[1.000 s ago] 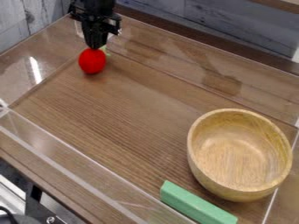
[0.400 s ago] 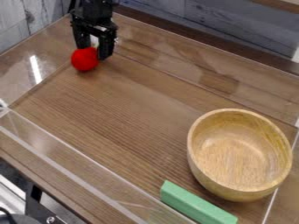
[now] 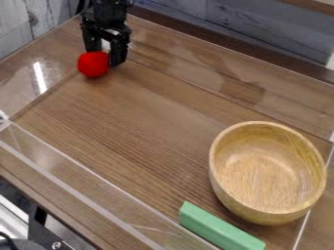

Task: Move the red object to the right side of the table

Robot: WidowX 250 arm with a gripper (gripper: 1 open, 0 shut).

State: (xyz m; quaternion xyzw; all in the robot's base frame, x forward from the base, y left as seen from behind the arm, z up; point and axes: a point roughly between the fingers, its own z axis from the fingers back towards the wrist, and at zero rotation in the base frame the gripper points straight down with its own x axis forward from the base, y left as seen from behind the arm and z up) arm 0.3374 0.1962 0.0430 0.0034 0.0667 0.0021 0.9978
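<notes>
The black gripper (image 3: 105, 51) hangs over the far left part of the table (image 3: 144, 127), and its tips point down. Its two fingers (image 3: 89, 43) are spread wide apart. They are not squeezing anything, so the hand is let go and empty.

The red object (image 3: 92, 64) is a small round ball. It sits on the table just under the hand, a bit toward the hand's left finger and a bit nearer the camera. It sits low by the finger tips, partly in front of them. It is hard to tell if a finger touches it, but the fingers do not pinch it.

The table is brown wood with clear low walls (image 3: 78, 186) around it. The ball is close to the left wall, on the same side as the hand.

Far from the hand, at the near right end of the table, sits a big round wooden bowl (image 3: 268, 171). It looks empty. Just in front of the bowl, even farther from the hand, lies a flat green block (image 3: 220, 227) by the near wall.
</notes>
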